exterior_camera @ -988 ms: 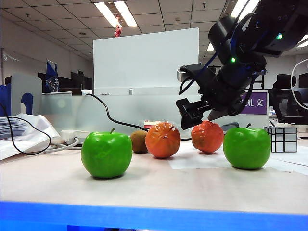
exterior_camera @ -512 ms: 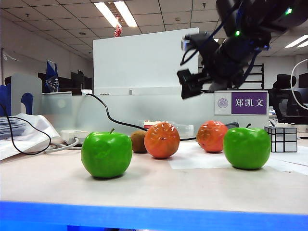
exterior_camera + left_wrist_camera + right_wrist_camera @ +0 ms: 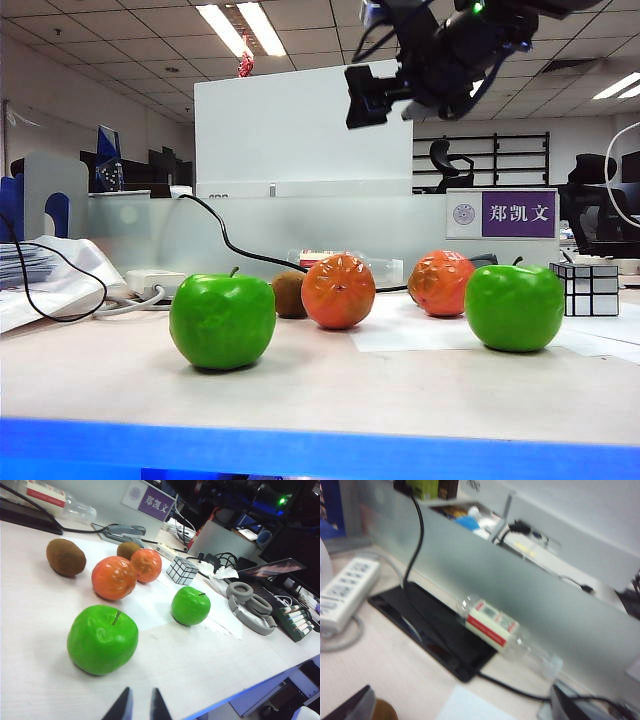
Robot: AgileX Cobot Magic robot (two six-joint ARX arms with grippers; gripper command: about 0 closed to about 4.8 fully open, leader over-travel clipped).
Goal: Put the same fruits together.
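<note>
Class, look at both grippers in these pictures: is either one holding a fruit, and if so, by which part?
Neither holds anything. The right gripper hangs open high above the table, empty. The left gripper is nearly closed on nothing, short of the nearer green apple.

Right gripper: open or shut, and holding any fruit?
Open and empty. The right gripper hangs high above the table, and the right wrist view shows its fingers far apart with nothing between them.

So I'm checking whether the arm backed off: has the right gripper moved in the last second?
Yes. The right gripper, jaws open, has risen from beside the orange fruits to in front of the white board's upper right part.
</note>
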